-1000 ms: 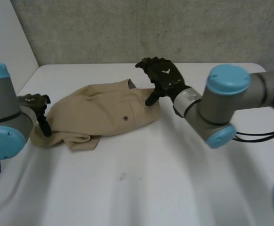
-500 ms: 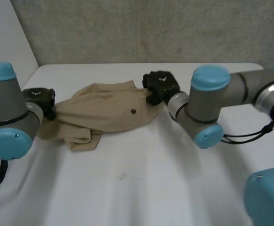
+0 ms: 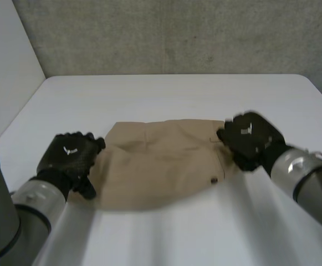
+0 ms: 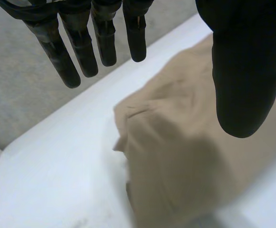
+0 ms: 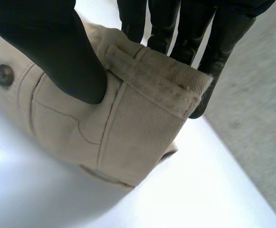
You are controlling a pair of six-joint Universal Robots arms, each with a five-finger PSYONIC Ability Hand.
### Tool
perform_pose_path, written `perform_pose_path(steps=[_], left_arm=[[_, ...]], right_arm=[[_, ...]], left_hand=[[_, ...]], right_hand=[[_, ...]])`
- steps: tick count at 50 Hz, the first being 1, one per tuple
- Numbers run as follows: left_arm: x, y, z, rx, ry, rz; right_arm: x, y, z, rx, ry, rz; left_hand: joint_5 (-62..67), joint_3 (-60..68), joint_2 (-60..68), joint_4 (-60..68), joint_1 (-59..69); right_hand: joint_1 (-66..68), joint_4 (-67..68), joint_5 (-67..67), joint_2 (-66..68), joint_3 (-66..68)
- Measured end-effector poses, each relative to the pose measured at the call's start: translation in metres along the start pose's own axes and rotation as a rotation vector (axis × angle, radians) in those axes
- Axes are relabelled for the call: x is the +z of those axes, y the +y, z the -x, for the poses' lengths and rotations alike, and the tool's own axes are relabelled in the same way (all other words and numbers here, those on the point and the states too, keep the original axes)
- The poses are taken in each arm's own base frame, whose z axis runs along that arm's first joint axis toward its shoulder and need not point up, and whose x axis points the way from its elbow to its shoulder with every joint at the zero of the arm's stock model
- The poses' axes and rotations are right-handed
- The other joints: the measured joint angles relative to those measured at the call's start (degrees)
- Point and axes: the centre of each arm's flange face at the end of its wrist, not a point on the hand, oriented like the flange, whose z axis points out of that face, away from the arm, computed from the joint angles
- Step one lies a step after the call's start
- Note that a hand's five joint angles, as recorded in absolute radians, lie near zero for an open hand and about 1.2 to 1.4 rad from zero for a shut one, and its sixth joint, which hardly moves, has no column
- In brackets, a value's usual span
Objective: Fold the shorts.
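Note:
The tan shorts (image 3: 161, 166) lie spread across the middle of the white table (image 3: 177, 91), with a dark button (image 3: 214, 179) near their right side. My right hand (image 3: 249, 141) is at the shorts' right edge. In its wrist view the thumb (image 5: 57, 47) and fingers pinch a folded waistband corner of the shorts (image 5: 133, 123), lifted a little off the table. My left hand (image 3: 67, 158) hovers at the shorts' left edge. Its fingers (image 4: 80, 47) are straight and apart from the thumb, with nothing between them and the shorts (image 4: 176, 156) below the palm.
A grey wall (image 3: 177, 33) runs behind the table's far edge and a white panel (image 3: 5, 61) stands at the far left. The table's far right corner (image 3: 310, 83) is rounded. Bare tabletop lies beyond and in front of the shorts.
Both hands have come toward the near side, dragging the shorts from the far left to the middle and spreading them. The left hand has let go of the cloth; the right still grips it.

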Motion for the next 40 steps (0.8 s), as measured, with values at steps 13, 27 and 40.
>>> perform_pose_path(steps=[13, 27, 40], left_arm=[[0.019, -0.020, 0.022, -0.008, 0.004, -0.064], [0.049, 0.014, 0.013, -0.027, 0.094, 0.080], [0.094, 0.004, 0.008, -0.016, 0.093, -0.044]], right_arm=[[-0.010, 0.027, 0.007, -0.041, -0.016, 0.063], [-0.008, 0.032, 0.009, -0.036, -0.006, 0.056], [-0.008, 0.034, 0.012, -0.040, -0.003, 0.047]], left_hand=[[-7.1, -6.7, -6.1, -6.8, -3.4], [2.3, 1.6, 2.5, 2.2, 5.1], [2.1, 1.5, 2.5, 2.2, 5.0]], right_hand=[[0.0, 0.2, 0.0, 0.0, 0.3], [0.0, 0.2, 0.0, 0.0, 0.3], [0.0, 0.2, 0.0, 0.0, 0.3]])
